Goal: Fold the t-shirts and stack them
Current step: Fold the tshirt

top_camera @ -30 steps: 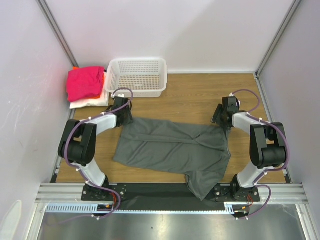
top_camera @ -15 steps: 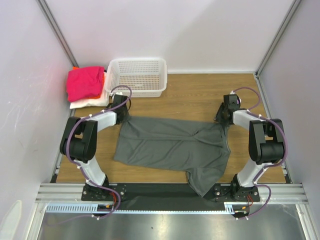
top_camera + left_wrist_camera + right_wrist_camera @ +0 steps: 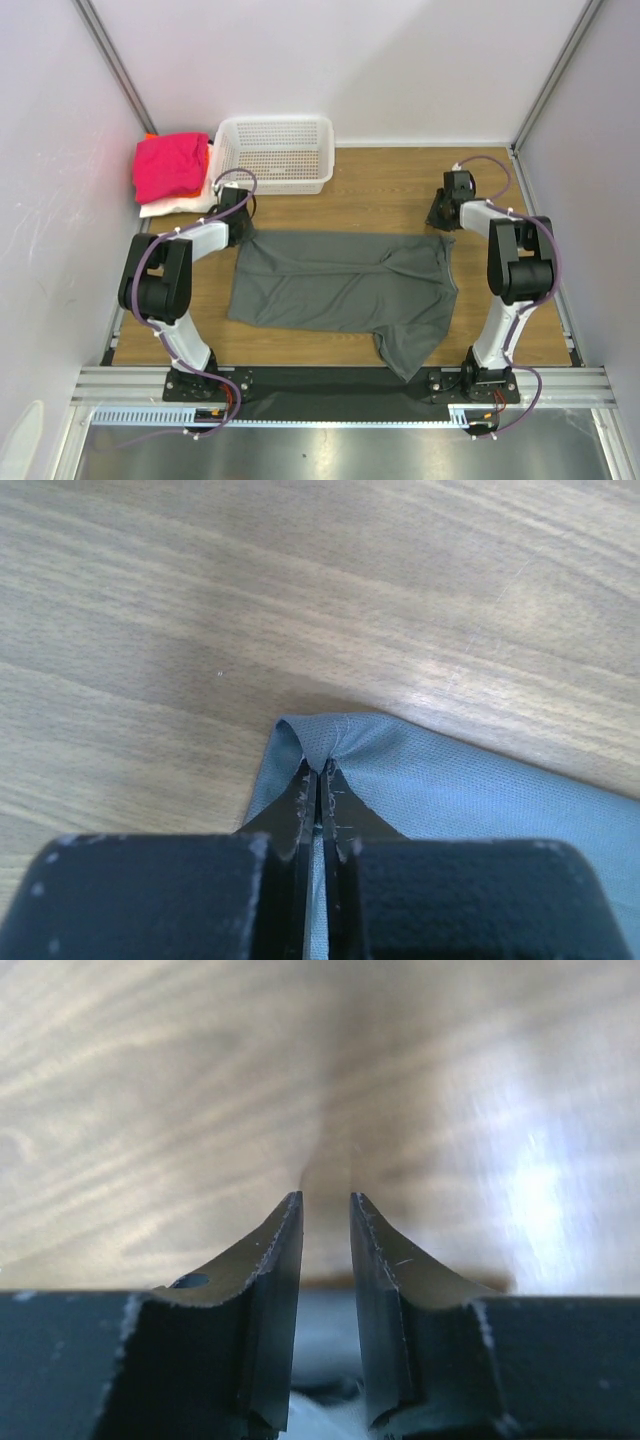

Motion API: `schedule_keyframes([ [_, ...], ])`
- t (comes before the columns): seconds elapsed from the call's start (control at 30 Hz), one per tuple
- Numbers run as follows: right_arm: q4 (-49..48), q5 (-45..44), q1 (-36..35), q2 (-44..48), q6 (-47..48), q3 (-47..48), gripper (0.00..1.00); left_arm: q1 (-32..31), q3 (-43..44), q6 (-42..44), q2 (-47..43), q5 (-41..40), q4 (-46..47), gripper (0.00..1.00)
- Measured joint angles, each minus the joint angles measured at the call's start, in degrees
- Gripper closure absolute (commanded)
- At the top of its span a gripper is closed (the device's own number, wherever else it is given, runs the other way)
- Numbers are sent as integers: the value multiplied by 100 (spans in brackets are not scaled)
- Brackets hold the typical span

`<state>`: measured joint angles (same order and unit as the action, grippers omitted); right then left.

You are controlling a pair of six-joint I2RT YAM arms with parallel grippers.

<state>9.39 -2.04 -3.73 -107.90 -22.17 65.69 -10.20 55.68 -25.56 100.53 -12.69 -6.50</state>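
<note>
At ten o'clock, the left gripper [image 3: 318, 770] is clamping the grey t-shirt [image 3: 340, 285] by a corner, while at two o'clock the right gripper [image 3: 326, 1205] is holding its jaws slightly apart.

free: bare table [image 3: 385, 190] right of basket [image 3: 275, 152] | blocked: basket, shirt pile [image 3: 172, 170] far-left | grey t-shirt [image 3: 340, 285] covers centre

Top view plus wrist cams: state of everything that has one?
grey t-shirt, spread flat on the table, one sleeve over the near edge
left end effector, shut on the shirt's far-left corner
right end effector, narrowly open, tips over bare table
folded shirts, stacked, pink on top
basket, upright, looks empty
</note>
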Motion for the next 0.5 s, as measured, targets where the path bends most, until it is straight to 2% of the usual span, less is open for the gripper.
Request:
schedule_keyframes([
  [0.1,15,46,0,-282,129,393,68,0,92,11,55,9,0,88],
  [0.13,31,63,0,-345,162,520,68,0,129,15,76,28,2,78],
  [0.2,162,146,0,-450,249,824,64,0,203,37,96,52,-15,66],
  [0.23,223,177,0,-463,284,960,61,0,247,55,101,66,-28,53],
  [0.3,378,254,-2,-442,339,1196,54,0,328,111,94,72,-55,44],
  [0.33,411,280,-13,-385,372,1268,47,0,361,129,76,74,-59,37],
  [0.43,673,321,-39,-26,376,1281,39,0,369,170,-85,70,-142,31],
  [0.5,901,308,-61,361,280,1235,39,0,369,179,-271,55,-251,31],
])
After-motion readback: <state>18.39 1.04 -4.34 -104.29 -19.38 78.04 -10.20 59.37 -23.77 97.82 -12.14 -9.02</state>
